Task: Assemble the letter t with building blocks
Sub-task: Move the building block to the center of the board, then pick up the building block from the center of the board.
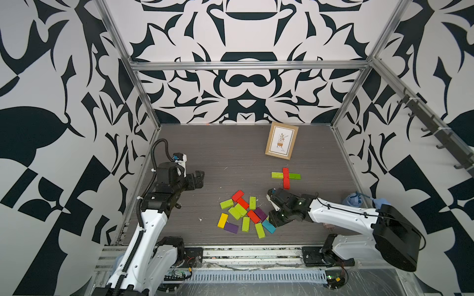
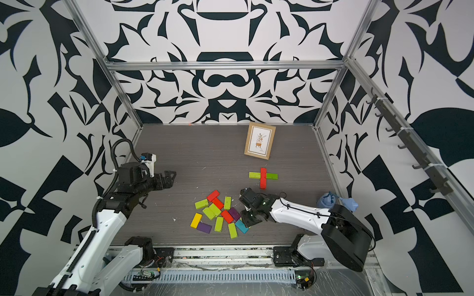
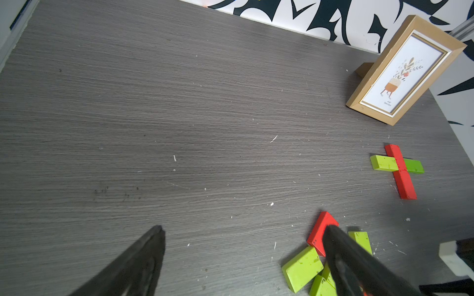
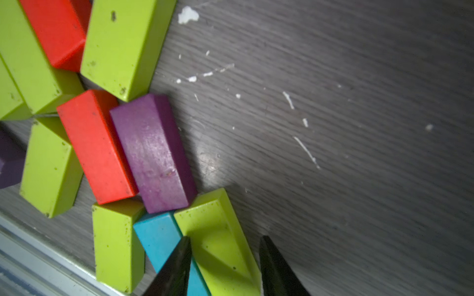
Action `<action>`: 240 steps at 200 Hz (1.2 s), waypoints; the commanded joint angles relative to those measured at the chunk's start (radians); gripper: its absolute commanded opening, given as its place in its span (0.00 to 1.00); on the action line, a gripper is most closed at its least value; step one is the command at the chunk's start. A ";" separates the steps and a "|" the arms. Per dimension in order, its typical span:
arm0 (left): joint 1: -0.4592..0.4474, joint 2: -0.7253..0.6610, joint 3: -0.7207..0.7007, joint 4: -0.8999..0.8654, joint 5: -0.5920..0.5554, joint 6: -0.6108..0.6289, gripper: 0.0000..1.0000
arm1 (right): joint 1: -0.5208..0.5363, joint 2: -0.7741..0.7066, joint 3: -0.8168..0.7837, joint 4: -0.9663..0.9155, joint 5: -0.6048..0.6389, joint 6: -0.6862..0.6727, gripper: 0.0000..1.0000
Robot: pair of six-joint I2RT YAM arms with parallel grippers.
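Two red blocks lie end to end with a lime green and a darker green block at their sides, forming a cross at the back right, also seen in the left wrist view (image 3: 401, 174). A loose pile of building blocks (image 1: 243, 212) lies at the front middle. My right gripper (image 1: 272, 220) is low at the pile's right edge. Its fingers straddle a lime green block (image 4: 218, 230) that lies on the table beside a teal block (image 4: 156, 230), with the jaws narrow and near its sides. A purple block (image 4: 154, 153) lies just beyond. My left gripper (image 1: 198, 180) hovers wide open left of the pile, holding nothing.
A wooden picture frame (image 1: 281, 140) stands at the back, behind the cross. A blue object (image 1: 352, 200) sits by the right wall behind the right arm. The metal rail (image 1: 251, 252) runs along the table's front edge, close to the pile.
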 commanded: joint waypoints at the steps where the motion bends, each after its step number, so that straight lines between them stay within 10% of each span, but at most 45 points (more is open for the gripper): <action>1: -0.002 -0.008 0.027 -0.010 -0.004 -0.002 1.00 | -0.001 0.032 0.012 -0.133 0.145 0.040 0.45; 86: -0.002 -0.008 0.028 -0.013 -0.007 0.000 1.00 | -0.003 0.037 0.058 -0.228 0.328 0.152 0.52; 240: -0.002 -0.005 0.031 -0.018 -0.011 0.004 1.00 | -0.003 0.131 0.118 -0.146 0.188 -0.051 0.61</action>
